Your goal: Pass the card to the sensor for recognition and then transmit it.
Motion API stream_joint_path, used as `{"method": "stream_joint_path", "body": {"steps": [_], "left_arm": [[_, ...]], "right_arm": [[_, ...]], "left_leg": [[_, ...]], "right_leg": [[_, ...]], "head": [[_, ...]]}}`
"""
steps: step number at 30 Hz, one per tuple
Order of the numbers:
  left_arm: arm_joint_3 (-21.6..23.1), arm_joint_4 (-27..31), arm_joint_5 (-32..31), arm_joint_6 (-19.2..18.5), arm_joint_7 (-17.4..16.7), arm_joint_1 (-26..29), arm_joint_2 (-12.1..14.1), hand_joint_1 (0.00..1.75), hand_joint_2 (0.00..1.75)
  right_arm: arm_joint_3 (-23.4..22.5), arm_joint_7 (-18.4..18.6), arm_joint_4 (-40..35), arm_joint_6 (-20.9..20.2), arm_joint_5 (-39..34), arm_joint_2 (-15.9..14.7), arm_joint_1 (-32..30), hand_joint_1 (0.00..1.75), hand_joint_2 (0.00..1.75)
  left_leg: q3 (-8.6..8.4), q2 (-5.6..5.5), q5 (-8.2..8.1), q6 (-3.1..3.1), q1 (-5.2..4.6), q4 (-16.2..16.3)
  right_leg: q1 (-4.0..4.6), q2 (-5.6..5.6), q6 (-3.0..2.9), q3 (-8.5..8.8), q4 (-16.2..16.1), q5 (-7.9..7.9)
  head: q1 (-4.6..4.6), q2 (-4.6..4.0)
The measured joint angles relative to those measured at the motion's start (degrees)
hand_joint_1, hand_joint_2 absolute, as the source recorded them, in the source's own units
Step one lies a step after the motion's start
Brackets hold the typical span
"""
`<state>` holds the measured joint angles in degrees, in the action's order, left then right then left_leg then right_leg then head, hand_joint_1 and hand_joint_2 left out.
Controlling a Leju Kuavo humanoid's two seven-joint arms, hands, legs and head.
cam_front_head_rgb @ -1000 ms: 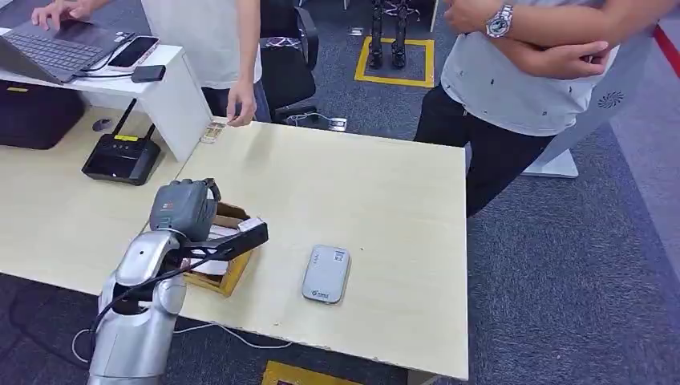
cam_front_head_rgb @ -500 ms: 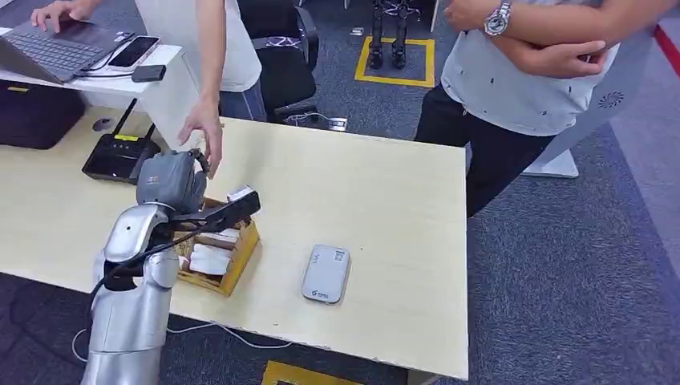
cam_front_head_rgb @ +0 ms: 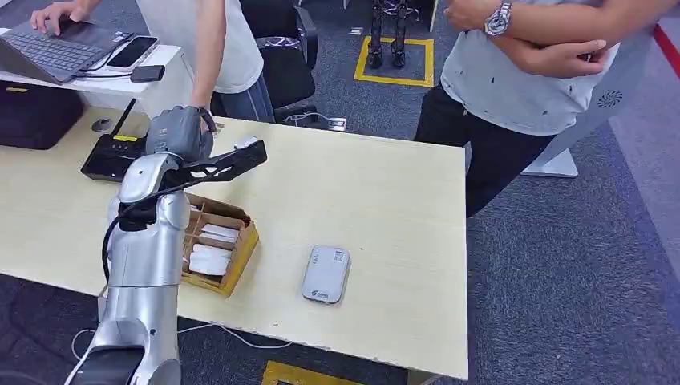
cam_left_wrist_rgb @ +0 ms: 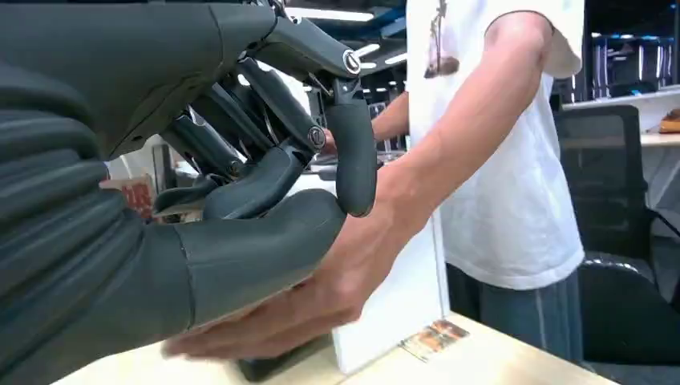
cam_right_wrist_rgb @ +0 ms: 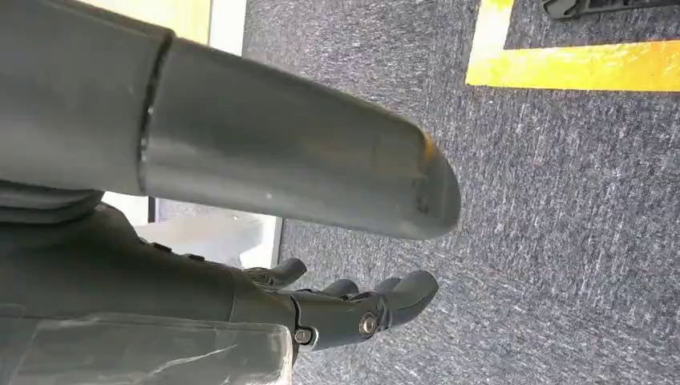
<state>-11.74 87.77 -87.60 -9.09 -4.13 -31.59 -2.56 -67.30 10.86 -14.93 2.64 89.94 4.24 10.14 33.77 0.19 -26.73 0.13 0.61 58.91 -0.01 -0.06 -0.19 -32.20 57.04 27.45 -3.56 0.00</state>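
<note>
The pale wooden table (cam_front_head_rgb: 377, 200) takes up most of the head view. At its twelve o'clock edge stands a person in a white shirt (cam_front_head_rgb: 232, 48). A second person (cam_front_head_rgb: 521, 88) waits off the two o'clock corner with arms folded.

The robot's silver left arm (cam_front_head_rgb: 148, 241) rises from seven o'clock. It carries the left hand (cam_front_head_rgb: 178, 132) up to the ten o'clock corner, right by the white-shirted person's forearm. From above I see just the grey back of that hand. The left wrist view looks into the palm. There the dark fingers (cam_left_wrist_rgb: 353, 160) curl in toward the thick thumb, and the person's hand (cam_left_wrist_rgb: 321, 305) lies flat beneath them, touching the thumb. I cannot tell from either view whether a card is between the fingers.

A black router (cam_front_head_rgb: 112, 156) sits at nine o'clock, with a laptop (cam_front_head_rgb: 56, 48) on a raised shelf beyond it. A wooden box (cam_front_head_rgb: 240, 261) lies at seven o'clock beside the arm, and white cards (cam_front_head_rgb: 210, 261) are stacked in its compartments. The small grey-white card reader (cam_front_head_rgb: 325, 273) lies flat at six o'clock, well apart from the raised hand and just right of the box.

The right wrist view shows the right hand (cam_right_wrist_rgb: 353, 309) hanging over grey carpet (cam_right_wrist_rgb: 561, 200). Its fingers are loosely bent, away from the thumb, and hold nothing.
</note>
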Motion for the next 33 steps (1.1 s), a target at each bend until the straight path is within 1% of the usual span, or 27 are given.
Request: {"method": "stream_joint_path", "body": {"steps": [6, 7, 8, 9, 11, 14, 17, 21, 25, 26, 27, 28, 33], "left_arm": [[0.02, -2.01, 0.11, 0.33, 0.48, -1.52, -1.49, 1.75, 1.75], [0.02, -2.27, 0.37, 0.48, 0.79, -1.67, -1.84, 0.0, 1.75], [0.02, -2.47, 0.76, 0.76, 1.07, -1.78, -2.12, 0.0, 1.75], [0.02, -2.56, 1.01, 1.25, 1.22, -1.81, -2.51, 0.0, 0.0], [0.02, -2.55, 1.14, 2.36, 1.22, -1.81, -3.36, 0.0, 0.0], [0.04, -2.55, 1.4, 2.47, 1.31, -1.8, -4.37, 0.0, 0.0], [0.18, -1.94, 3.65, 3.0, 2.6, -1.25, -5.55, 0.0, 0.0], [1.51, 0.97, 6.91, 4.02, 4.42, 1.8, -7.76, 0.0, 0.0], [3.89, 4.97, 10.56, 5.84, 5.53, 6.43, -9.66, 0.0, 0.0], [4.51, 5.97, 11.24, 6.38, 5.64, 7.56, -10.08, 0.0, 1.75], [5.18, 6.93, 11.91, 6.95, 5.84, 8.62, -10.47, 0.0, 1.75], [5.77, 7.9, 12.68, 7.46, 6.1, 9.74, -10.73, 0.0, 0.0], [7.37, 13.03, 19.79, 9.99, 7.02, 14.75, -12.57, 0.0, 0.0]], "right_arm": [[0.02, -0.04, 0.02, 0.0, 0.0, 0.0, 0.19, 0.0, 0.0], [0.02, -0.04, 0.02, 0.02, 0.0, 0.0, 0.21, 0.0, 0.0], [0.02, -0.09, 0.02, 0.02, 0.0, 0.0, 0.22, 0.0, 0.0], [0.02, -0.13, 0.04, 0.02, 0.0, 0.0, 0.22, 0.0, 0.0], [0.02, -0.2, 0.04, 0.09, 0.0, 0.0, 0.22, 0.0, 0.0], [0.02, -0.26, 0.04, 0.13, 0.0, 0.0, 0.21, 0.0, 0.0], [-0.13, -0.72, 0.07, 0.37, -0.42, 0.0, 0.16, 0.0, 0.0], [-0.63, -1.18, 0.07, 0.96, -1.14, 0.0, -0.14, 0.0, 0.0], [-1.55, -1.57, 0.07, 1.53, -1.88, 0.0, -0.85, 0.0, 0.0], [-1.75, -1.82, 0.07, 1.6, -2.06, 0.0, -1.02, 0.0, 0.0], [-1.97, -1.88, 0.07, 1.68, -2.32, 0.0, -1.2, 0.0, 0.0], [-2.16, -1.9, 0.07, 1.79, -2.38, 0.0, -1.38, 0.0, 0.0], [-3.28, -1.73, 0.07, 2.01, -2.97, 0.0, -1.95, 0.0, 0.0]], "left_leg": [[0.0, 0.01, 0.0, 0.0, 0.0, 0.0], [0.0, 0.01, 0.0, 0.0, 0.0, 0.0], [0.0, 0.01, 0.0, 0.0, 0.0, 0.0], [0.0, 0.01, 0.0, 0.0, 0.0, 0.0], [0.0, 0.02, 0.0, 0.0, 0.0, 0.0], [0.0, 0.01, 0.0, 0.0, 0.0, 0.0], [0.0, 0.01, 0.0, 0.0, 0.0, 0.0], [0.01, 0.01, -0.02, 0.02, -0.01, 0.0], [0.01, 0.01, -0.07, 0.03, -0.02, 0.0], [0.01, 0.01, -0.07, 0.03, -0.02, 0.0], [0.01, 0.02, -0.07, 0.03, -0.02, 0.0], [0.01, 0.02, -0.07, 0.03, -0.02, -0.01], [0.01, 0.02, -0.07, 0.03, -0.01, -0.02]], "right_leg": [[0.0, 0.01, 0.0, -0.03, 0.0, 0.0], [0.0, 0.01, 0.0, -0.02, 0.0, 0.0], [0.0, 0.01, 0.0, -0.02, 0.0, 0.0], [0.0, 0.01, 0.0, -0.02, 0.0, 0.0], [0.0, 0.01, -0.01, -0.02, 0.0, 0.0], [0.0, 0.01, -0.01, -0.02, 0.0, 0.0], [0.0, 0.01, -0.01, -0.02, 0.0, 0.0], [-0.01, 0.01, -0.01, -0.02, -0.01, 0.0], [-0.02, 0.01, 0.01, -0.02, -0.02, 0.03], [-0.02, 0.01, 0.01, -0.02, -0.02, 0.03], [-0.02, 0.01, 0.01, -0.02, -0.02, 0.03], [-0.02, 0.01, 0.01, -0.02, -0.02, 0.03], [-0.01, 0.01, 0.01, -0.02, -0.02, 0.03]], "head": [[-0.02, 0.0], [0.0, 0.0], [0.0, 0.0], [0.0, 0.0], [0.0, 0.0], [0.0, 0.0], [0.0, 0.0], [0.0, 0.0], [0.0, 0.0], [-0.02, 0.0], [0.0, 0.0], [0.0, 0.0], [0.0, 0.0]]}}
